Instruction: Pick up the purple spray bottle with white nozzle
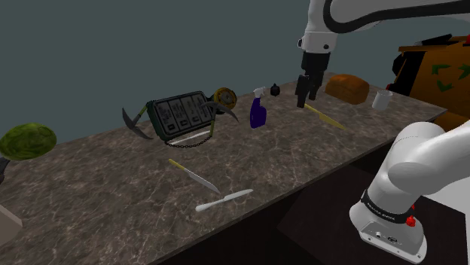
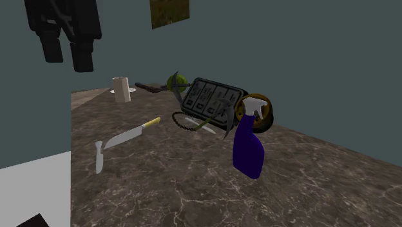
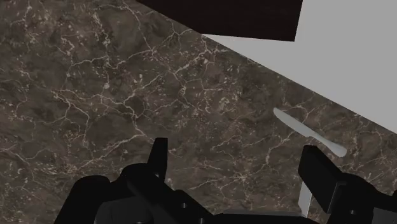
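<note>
The purple spray bottle [image 1: 258,114] with a white nozzle stands upright on the dark marble counter [image 1: 113,188], just off a dark tray. In the second exterior view the bottle [image 2: 249,148] is in front of a round gold clock. My black gripper [image 1: 306,98] hangs above the counter, off to the shoulder view's right of the bottle and apart from it. It is open, with nothing between its fingers [image 3: 159,156]. The gripper [image 3: 238,167] looks down on marble with a pale knife on it. In the second exterior view the gripper [image 2: 67,59] is high at the upper left.
A dark tray [image 1: 179,114], a pickaxe [image 1: 135,123], a chain and a gold clock [image 1: 224,96] crowd the bottle's left. An orange-brown loaf [image 1: 347,87], a white cup [image 1: 380,99] and a yellow-handled knife [image 1: 324,116] lie right. A white knife [image 3: 310,132] lies by the counter edge.
</note>
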You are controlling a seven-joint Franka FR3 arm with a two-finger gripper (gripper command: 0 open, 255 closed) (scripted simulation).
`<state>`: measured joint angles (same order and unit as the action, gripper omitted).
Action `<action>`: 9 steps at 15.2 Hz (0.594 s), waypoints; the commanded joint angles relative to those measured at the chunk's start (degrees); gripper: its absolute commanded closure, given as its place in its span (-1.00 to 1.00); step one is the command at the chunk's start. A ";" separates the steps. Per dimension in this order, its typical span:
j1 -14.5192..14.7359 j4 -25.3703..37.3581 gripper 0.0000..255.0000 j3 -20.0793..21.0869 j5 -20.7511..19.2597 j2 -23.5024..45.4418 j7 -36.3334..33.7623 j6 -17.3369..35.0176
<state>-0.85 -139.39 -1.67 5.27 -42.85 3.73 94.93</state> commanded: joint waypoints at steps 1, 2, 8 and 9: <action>0.00 0.00 -1.00 0.00 0.00 0.00 0.00 0.00; 0.02 -1.02 -1.00 -1.64 -0.69 0.03 3.09 1.65; 1.00 -4.15 -1.00 -12.14 -3.65 3.97 21.80 11.97; 1.40 -4.14 -1.00 -13.99 -3.82 5.22 25.00 13.68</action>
<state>0.09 -143.22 -13.88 1.62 -39.03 25.22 106.29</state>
